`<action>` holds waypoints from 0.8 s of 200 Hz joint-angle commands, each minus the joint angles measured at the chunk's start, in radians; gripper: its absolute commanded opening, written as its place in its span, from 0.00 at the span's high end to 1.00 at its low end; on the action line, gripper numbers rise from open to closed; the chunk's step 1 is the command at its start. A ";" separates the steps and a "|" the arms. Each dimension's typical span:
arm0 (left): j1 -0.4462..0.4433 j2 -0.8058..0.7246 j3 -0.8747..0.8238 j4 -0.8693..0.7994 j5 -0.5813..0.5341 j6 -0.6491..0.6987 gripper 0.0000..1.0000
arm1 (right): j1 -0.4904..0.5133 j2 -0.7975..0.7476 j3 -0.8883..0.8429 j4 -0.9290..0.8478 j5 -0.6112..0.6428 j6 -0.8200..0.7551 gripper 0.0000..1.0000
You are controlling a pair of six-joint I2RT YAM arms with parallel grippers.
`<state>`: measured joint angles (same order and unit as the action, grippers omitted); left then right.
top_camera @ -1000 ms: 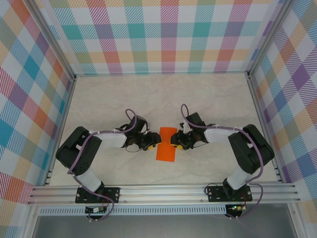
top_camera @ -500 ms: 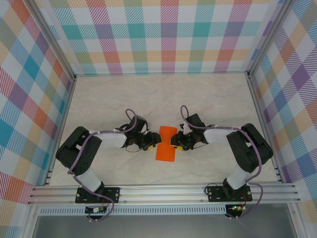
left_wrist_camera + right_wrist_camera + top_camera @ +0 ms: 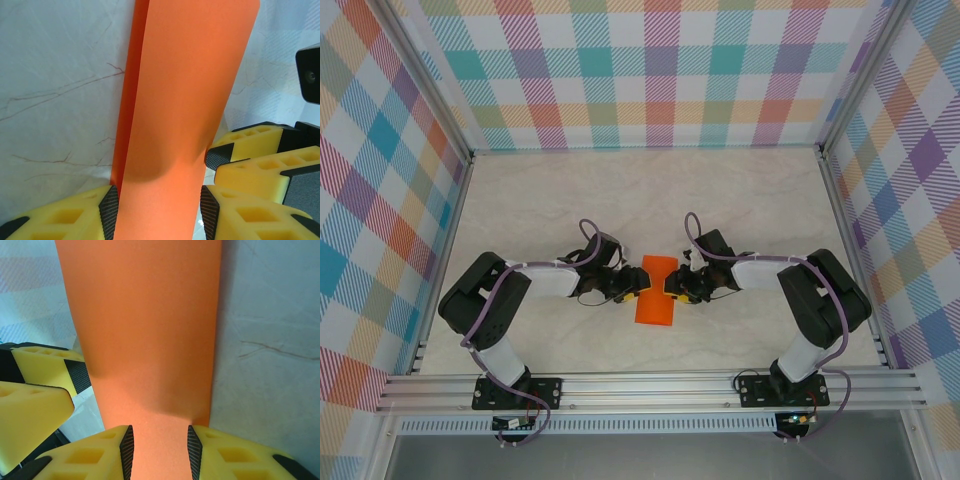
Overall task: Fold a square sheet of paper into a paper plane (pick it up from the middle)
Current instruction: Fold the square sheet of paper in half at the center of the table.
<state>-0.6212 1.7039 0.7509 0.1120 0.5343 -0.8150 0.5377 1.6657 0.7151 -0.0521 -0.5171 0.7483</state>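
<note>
I had the left gripper [image 3: 631, 290] and the right gripper [image 3: 671, 289] facing each other at the table's middle, with the orange paper [image 3: 655, 302] between them. That left no way through from near to far at that spot. In each wrist view the paper filled the gap between the fingers; I could not tell whether they pinched it. The left arm [image 3: 535, 280] and the right arm [image 3: 770, 272] lay low across the near half, blocking it. The far half of the table [image 3: 640, 190] lay open from left to right. Checked walls [image 3: 650, 80] closed the left, right and far sides, and a metal rail [image 3: 650, 385] closed the near edge.
</note>
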 commanded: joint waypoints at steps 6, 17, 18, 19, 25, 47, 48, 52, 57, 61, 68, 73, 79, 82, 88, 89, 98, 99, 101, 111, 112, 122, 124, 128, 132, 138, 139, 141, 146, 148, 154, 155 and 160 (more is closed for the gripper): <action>-0.014 0.012 0.013 0.022 0.024 0.010 0.51 | 0.004 0.014 -0.028 -0.024 0.031 -0.004 0.63; -0.014 0.005 0.011 0.017 0.012 0.011 0.50 | 0.005 0.014 -0.029 -0.023 0.031 -0.004 0.63; -0.014 0.003 0.011 0.017 0.012 0.011 0.50 | 0.004 0.014 -0.028 -0.023 0.031 -0.004 0.64; -0.014 0.003 0.010 0.017 0.010 0.010 0.50 | 0.004 0.014 -0.028 -0.023 0.031 -0.004 0.63; -0.014 -0.003 0.007 0.017 0.005 0.011 0.50 | 0.004 0.014 -0.029 -0.024 0.032 -0.005 0.64; -0.014 -0.020 0.006 -0.009 -0.029 0.015 0.48 | 0.004 0.015 -0.030 -0.032 0.043 -0.005 0.65; -0.014 -0.021 0.005 -0.011 -0.030 0.016 0.48 | 0.004 0.015 -0.030 -0.031 0.043 -0.005 0.65; -0.014 -0.025 0.006 -0.017 -0.038 0.018 0.48 | 0.004 0.015 -0.030 -0.032 0.044 -0.004 0.65; -0.015 -0.029 0.006 -0.023 -0.046 0.021 0.48 | 0.004 0.015 -0.031 -0.031 0.044 -0.005 0.65; -0.014 -0.032 0.006 -0.027 -0.050 0.023 0.47 | 0.004 0.014 -0.032 -0.030 0.043 -0.004 0.65; -0.014 -0.038 0.007 -0.035 -0.060 0.027 0.46 | 0.004 0.017 -0.031 -0.030 0.044 -0.005 0.65; -0.014 -0.039 0.011 -0.041 -0.066 0.029 0.46 | 0.004 0.016 -0.031 -0.031 0.045 -0.005 0.65; -0.014 -0.043 0.013 -0.049 -0.073 0.033 0.45 | 0.005 0.017 -0.031 -0.030 0.044 -0.006 0.65; -0.015 -0.043 0.015 -0.051 -0.076 0.035 0.45 | 0.004 0.016 -0.032 -0.032 0.045 -0.006 0.65; -0.014 -0.044 0.018 -0.059 -0.081 0.040 0.44 | 0.004 0.017 -0.031 -0.032 0.045 -0.007 0.65; -0.014 -0.044 0.019 -0.060 -0.082 0.040 0.44 | 0.005 0.017 -0.031 -0.031 0.045 -0.006 0.65; -0.015 -0.043 0.023 -0.067 -0.086 0.041 0.43 | 0.004 0.016 -0.031 -0.031 0.046 -0.006 0.65; -0.014 -0.043 0.024 -0.067 -0.086 0.041 0.43 | 0.004 0.016 -0.031 -0.031 0.046 -0.006 0.65; -0.013 -0.043 0.025 -0.067 -0.086 0.042 0.43 | 0.004 0.016 -0.031 -0.031 0.045 -0.006 0.65; -0.014 -0.042 0.024 -0.067 -0.087 0.041 0.43 | 0.004 0.017 -0.031 -0.031 0.045 -0.005 0.65; -0.014 -0.042 0.024 -0.067 -0.087 0.041 0.43 | 0.004 0.016 -0.030 -0.031 0.045 -0.005 0.65; -0.015 -0.043 0.021 -0.059 -0.086 0.038 0.42 | 0.004 0.016 -0.031 -0.032 0.043 -0.005 0.65; -0.015 -0.043 0.020 -0.056 -0.085 0.036 0.42 | 0.004 0.015 -0.031 -0.032 0.043 -0.006 0.65; -0.015 -0.043 0.019 -0.054 -0.082 0.036 0.42 | 0.004 0.014 -0.031 -0.031 0.042 -0.005 0.66; -0.015 -0.042 0.019 -0.052 -0.082 0.034 0.42 | 0.005 0.012 -0.031 -0.031 0.044 -0.004 0.65; -0.015 -0.039 0.020 -0.051 -0.078 0.033 0.42 | 0.004 0.011 -0.031 -0.031 0.046 -0.004 0.66; -0.015 -0.038 0.020 -0.050 -0.077 0.034 0.42 | 0.004 0.010 -0.031 -0.031 0.046 -0.003 0.66; -0.015 -0.037 0.019 -0.048 -0.075 0.034 0.42 | 0.004 0.011 -0.033 -0.032 0.047 -0.003 0.66; -0.015 -0.034 0.020 -0.041 -0.065 0.032 0.42 | 0.004 0.010 -0.034 -0.032 0.046 -0.004 0.65; -0.015 -0.032 0.020 -0.038 -0.061 0.032 0.42 | 0.004 0.011 -0.033 -0.030 0.046 -0.003 0.65; -0.015 -0.026 0.020 -0.028 -0.046 0.030 0.42 | 0.005 0.011 -0.034 -0.030 0.045 -0.003 0.66; -0.016 -0.026 0.020 -0.026 -0.044 0.030 0.42 | 0.005 0.010 -0.033 -0.030 0.045 -0.003 0.66; -0.017 -0.020 0.023 -0.022 -0.036 0.029 0.42 | 0.005 0.009 -0.034 -0.030 0.045 -0.001 0.66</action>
<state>-0.6323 1.6836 0.7567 0.0868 0.4828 -0.7956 0.5377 1.6657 0.7124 -0.0513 -0.5125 0.7483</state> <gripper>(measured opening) 0.580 0.344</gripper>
